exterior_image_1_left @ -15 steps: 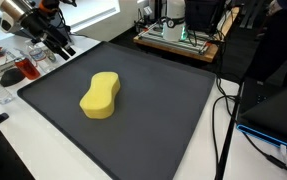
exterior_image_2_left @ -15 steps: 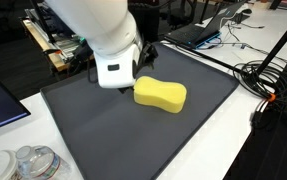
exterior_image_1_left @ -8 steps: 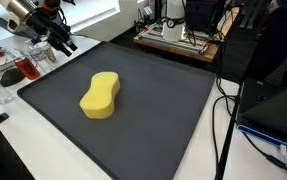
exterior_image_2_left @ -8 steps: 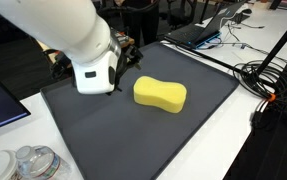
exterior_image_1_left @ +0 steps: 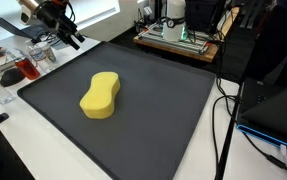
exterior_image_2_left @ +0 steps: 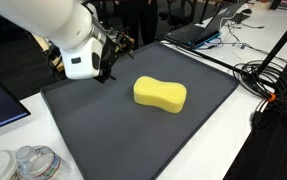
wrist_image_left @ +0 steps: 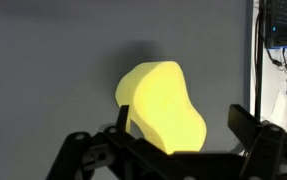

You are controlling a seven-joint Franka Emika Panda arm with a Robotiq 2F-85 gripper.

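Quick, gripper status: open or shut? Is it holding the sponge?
Gripper: open, holding nothing. It is raised and clear of the yellow sponge, which lies on the dark mat.

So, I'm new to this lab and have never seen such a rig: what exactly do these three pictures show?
It is a single robot arm with a two-fingered gripper. Two pictures come from cameras outside the robot, at different places; the third from a camera on its wrist, looking past the fingers. On a dark grey mat lies a yellow sponge, narrowed at the middle. The gripper hangs open near the mat's edge, apart from the sponge, holding nothing.
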